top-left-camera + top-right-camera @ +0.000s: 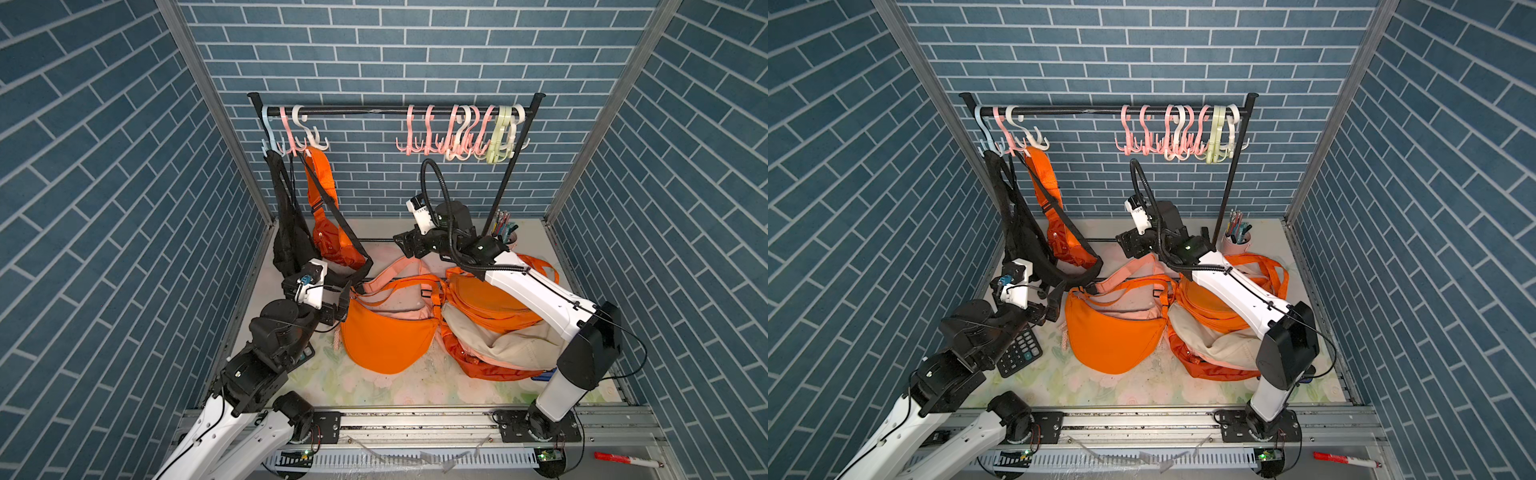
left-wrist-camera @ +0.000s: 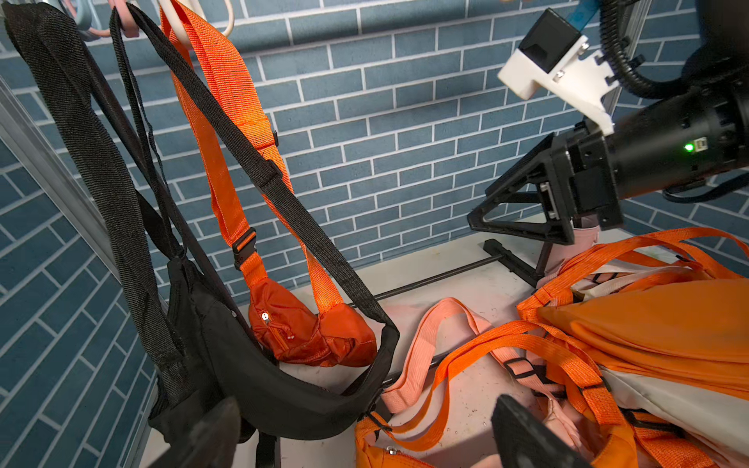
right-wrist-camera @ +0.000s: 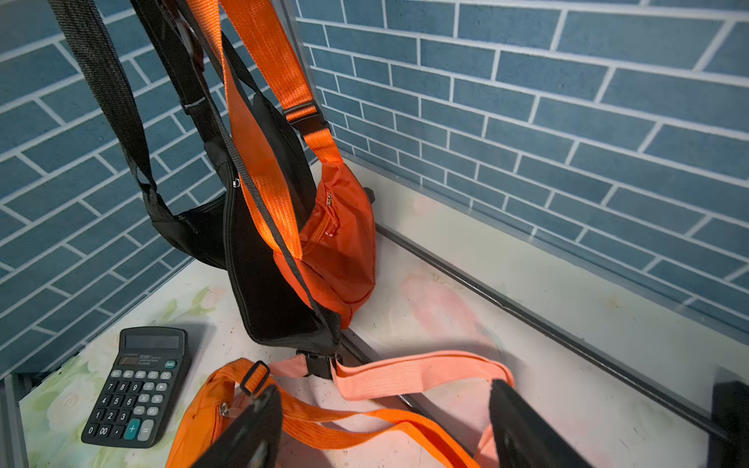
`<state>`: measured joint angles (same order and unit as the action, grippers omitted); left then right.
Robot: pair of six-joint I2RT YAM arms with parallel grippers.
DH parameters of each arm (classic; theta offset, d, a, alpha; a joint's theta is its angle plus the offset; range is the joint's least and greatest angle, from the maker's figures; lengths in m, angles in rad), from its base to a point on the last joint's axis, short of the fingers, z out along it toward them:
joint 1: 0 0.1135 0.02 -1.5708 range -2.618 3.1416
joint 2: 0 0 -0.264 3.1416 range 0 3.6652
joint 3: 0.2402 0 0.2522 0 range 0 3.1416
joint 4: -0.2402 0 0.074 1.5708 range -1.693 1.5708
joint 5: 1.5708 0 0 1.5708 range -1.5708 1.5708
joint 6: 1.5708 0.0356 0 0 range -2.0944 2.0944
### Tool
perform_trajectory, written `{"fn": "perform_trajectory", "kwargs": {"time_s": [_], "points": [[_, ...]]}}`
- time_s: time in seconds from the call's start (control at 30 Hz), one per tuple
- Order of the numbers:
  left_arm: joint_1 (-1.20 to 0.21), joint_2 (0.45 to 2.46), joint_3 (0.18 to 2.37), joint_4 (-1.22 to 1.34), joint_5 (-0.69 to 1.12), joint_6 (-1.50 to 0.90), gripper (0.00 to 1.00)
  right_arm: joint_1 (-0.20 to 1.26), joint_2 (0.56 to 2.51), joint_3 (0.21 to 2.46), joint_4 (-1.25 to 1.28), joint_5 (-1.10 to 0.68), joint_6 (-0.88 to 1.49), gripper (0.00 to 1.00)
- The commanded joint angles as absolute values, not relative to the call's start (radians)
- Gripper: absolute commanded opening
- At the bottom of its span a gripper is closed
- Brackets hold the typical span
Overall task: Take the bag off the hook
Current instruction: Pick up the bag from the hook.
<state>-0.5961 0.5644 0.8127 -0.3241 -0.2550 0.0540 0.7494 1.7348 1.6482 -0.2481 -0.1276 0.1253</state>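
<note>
Dangling crinkly orange crescent bag [image 1: 330, 243]

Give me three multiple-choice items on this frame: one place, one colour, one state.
1. The calculator lies: A on the table by the left arm; B atop the black bag; C in the left gripper.
2. The small hanging bag beside the black bag is: A beige; B orange; C blue.
3. The left gripper is: A shut on the black bag; B shut, empty; C open, empty.
Key: 1 A, it lies flat by that arm's elbow; 2 B, its fabric is orange; 3 C, its fingers stand apart, gripping nothing.
</note>
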Motion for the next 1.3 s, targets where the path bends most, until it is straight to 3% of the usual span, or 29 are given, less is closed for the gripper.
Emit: {"fn": "perform_trajectory", "kwargs": {"time_s": [0.0,0.37,0.73,1.27], "points": [[-0.598,0.55,0.801,-0.313,-0.275,0.07,0.98,0.755,1.796,1.743,-0.255,-0.185,0.079,0.79],[-0.598,0.546,0.792,-0.307,-0.296,0.08,0.99,0.755,2.029,2.064,-0.316,-0.317,0.08,0.61],[-0.598,0.548,0.79,-0.304,-0.302,0.086,0.99,0.755,2.267,2.355,-0.394,-0.398,0.084,0.71],[-0.599,0.545,0.784,-0.299,-0.308,0.094,0.99,0.758,2.425,2.454,-0.38,-0.458,0.143,0.73]]}}
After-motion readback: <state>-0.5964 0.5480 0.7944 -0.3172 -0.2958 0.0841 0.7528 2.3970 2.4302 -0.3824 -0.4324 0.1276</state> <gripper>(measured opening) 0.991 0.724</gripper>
